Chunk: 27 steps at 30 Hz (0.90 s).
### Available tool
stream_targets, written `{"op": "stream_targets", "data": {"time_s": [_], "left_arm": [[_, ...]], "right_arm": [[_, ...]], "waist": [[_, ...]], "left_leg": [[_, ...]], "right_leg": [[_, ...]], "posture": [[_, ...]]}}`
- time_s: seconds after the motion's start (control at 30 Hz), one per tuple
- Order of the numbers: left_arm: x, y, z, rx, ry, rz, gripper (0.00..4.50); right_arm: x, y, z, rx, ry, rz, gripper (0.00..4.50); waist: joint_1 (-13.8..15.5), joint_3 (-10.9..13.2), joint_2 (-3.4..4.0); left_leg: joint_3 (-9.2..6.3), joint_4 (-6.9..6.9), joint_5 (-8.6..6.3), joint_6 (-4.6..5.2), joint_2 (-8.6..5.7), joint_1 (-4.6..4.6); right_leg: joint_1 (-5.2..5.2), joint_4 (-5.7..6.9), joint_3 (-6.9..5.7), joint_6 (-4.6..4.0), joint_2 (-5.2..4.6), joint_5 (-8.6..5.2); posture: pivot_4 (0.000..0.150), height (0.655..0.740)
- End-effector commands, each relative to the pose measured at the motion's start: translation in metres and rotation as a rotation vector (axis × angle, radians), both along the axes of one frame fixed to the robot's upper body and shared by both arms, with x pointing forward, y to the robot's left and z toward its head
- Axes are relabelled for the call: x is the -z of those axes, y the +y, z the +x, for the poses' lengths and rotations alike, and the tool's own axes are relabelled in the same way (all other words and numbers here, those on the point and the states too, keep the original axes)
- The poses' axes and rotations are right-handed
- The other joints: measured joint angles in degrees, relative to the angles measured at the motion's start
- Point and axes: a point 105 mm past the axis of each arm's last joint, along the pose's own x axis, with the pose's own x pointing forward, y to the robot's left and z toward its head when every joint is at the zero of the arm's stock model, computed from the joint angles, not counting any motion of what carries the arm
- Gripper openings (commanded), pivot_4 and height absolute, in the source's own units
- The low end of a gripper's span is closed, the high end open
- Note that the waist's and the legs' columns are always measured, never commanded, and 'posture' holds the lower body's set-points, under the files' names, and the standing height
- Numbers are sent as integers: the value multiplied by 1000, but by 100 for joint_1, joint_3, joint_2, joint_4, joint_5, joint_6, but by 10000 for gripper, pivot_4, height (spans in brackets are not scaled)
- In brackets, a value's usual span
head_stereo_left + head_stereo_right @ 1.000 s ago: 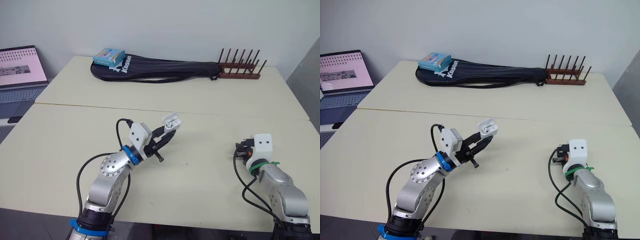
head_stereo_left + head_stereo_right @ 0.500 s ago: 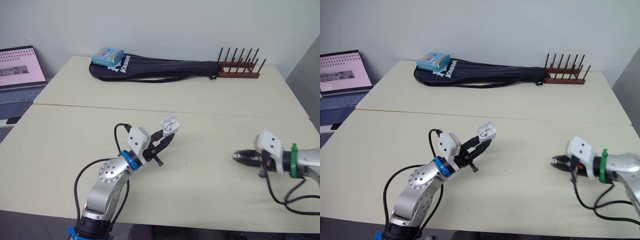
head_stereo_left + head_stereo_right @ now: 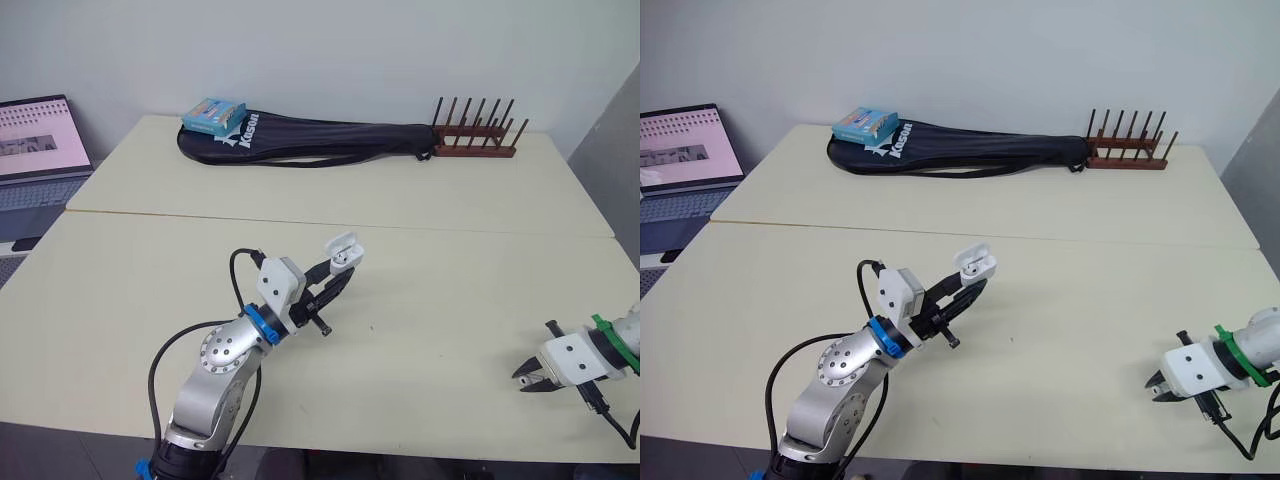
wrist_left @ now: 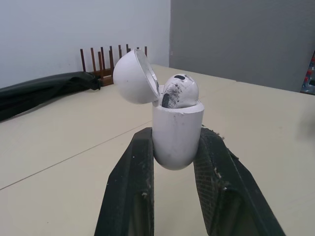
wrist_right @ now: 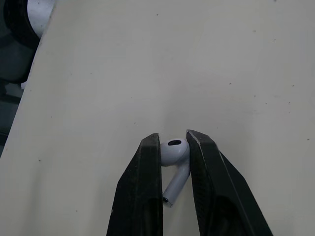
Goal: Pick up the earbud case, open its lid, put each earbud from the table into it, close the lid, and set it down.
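Observation:
My left gripper (image 3: 338, 274) is shut on the white earbud case (image 3: 342, 250), held tilted above the middle of the near table. In the left wrist view the case (image 4: 177, 135) sits between the two black fingers (image 4: 139, 162) with its lid (image 4: 134, 76) swung open and one earbud (image 4: 180, 90) seated inside. My right gripper (image 3: 527, 381) is low over the table near its front right edge. In the right wrist view its fingers (image 5: 150, 167) are shut on a white earbud (image 5: 173, 153), stem pointing back toward the wrist; I cannot tell whether the earbud touches the table.
A black racket bag (image 3: 320, 138) lies across the far table with a blue box (image 3: 215, 112) on its left end. A wooden peg rack (image 3: 476, 140) stands at the far right. A laptop (image 3: 35, 150) sits off to the left.
My right arm has swung out to the right and toward the front edge, ending low over the table with an earbud between its fingers. The left gripper and case have barely shifted.

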Motion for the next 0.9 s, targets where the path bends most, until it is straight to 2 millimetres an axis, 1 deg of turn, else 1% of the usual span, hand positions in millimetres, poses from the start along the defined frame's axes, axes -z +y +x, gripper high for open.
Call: {"op": "stream_targets", "data": {"time_s": [0.03, 0.1, 0.2, 0.27, 0.3, 0.37, 0.4, 0.43, 0.5, 0.6, 0.77, 0.83, 0.9], "left_arm": [[-13, 0, -3, 2, -51, -11, 7414], [-13, 0, -3, 2, -52, -10, 7414], [-14, -1, -2, 3, -54, -10, 7414], [-14, 0, -2, 4, -55, -9, 7414], [-14, -1, -2, 4, -55, -9, 7414], [-14, -1, -2, 6, -53, -9, 7414], [-14, -1, -2, 7, -53, -9, 7414], [-14, -1, -2, 8, -52, -9, 7414], [-14, -1, -2, 8, -50, -9, 7414], [-13, -2, -2, 11, -48, -9, 7414], [-13, -2, -1, 14, -47, -10, 7414], [-12, -2, 0, 14, -46, -10, 7414], [-12, -3, 0, 15, -45, -12, 7414]], "right_arm": [[2, -2, 2, -40, -3, -26, 3994], [4, -1, 3, -42, 1, -26, 3994], [7, 2, 7, -28, -3, -1, 3994], [8, 3, 8, -27, -3, 4, 11483], [9, 3, 8, -32, -4, 4, 13896], [10, 5, 9, -50, -21, 10, 21293], [11, 5, 9, -55, -30, 14, 25240], [10, 5, 10, -61, -38, 16, 27883], [8, 6, 11, -68, -53, 27, 34867], [-2, 8, 11, -70, -74, 47, 34999], [-26, 14, 12, -16, -112, 70, 34999], [-32, 11, 11, 39, -113, -3, 34999], [-38, 7, 11, 141, -113, -100, 34999]], "waist": [[-1, 0, 0], [-4, 1, -1], [-11, 1, -3], [-19, 3, -7], [-20, 3, -7], [-17, 3, -7], [-17, 3, -7], [-16, 3, -7], [-16, 3, -7], [-6, 3, -7], [-4, 5, 2], [4, 4, 9], [9, 3, 10]], "left_leg": [[0, -2, 0, 0, 0, 9], [1, -3, -1, 1, 0, 30], [1, -3, -1, 1, 0, 35], [1, -2, -1, 1, 1, 39], [0, -2, -1, 1, 2, 39], [-2, -2, -1, 1, 2, 39], [-2, -2, -1, 1, 2, 38], [-3, -3, -1, 1, 3, 37], [-4, -4, -1, 1, 3, 36], [-6, -4, -1, 1, 4, 35], [-11, -4, -1, 1, 6, 33], [-19, -4, -1, 1, 5, 33], [-23, -4, -1, 1, 5, 32]], "right_leg": [[6, 0, 4, 0, 0, 0], [26, -2, 6, 0, 0, 0], [32, -1, 7, -1, 1, 0], [37, -2, 6, -1, 1, 0], [37, -2, 6, -1, 1, 0], [37, -1, 6, -1, 0, 0], [37, -2, 3, -1, 0, 0], [37, -4, 0, -1, 0, 0], [37, -5, -2, -1, 0, 0], [38, -5, -5, -1, -1, 0], [36, -4, -1, -1, -2, 0], [35, -3, 3, -1, -4, 0], [35, -3, 2, -1, -6, 0]], "posture": [[1500, 7315], [1500, 7315], [1500, 7315], [1500, 7315], [1500, 7315], [1500, 7315], [1500, 7315], [1500, 7315], [1500, 7315], [1500, 7315], [1500, 7315], [1500, 7315], [1500, 7315]]}}
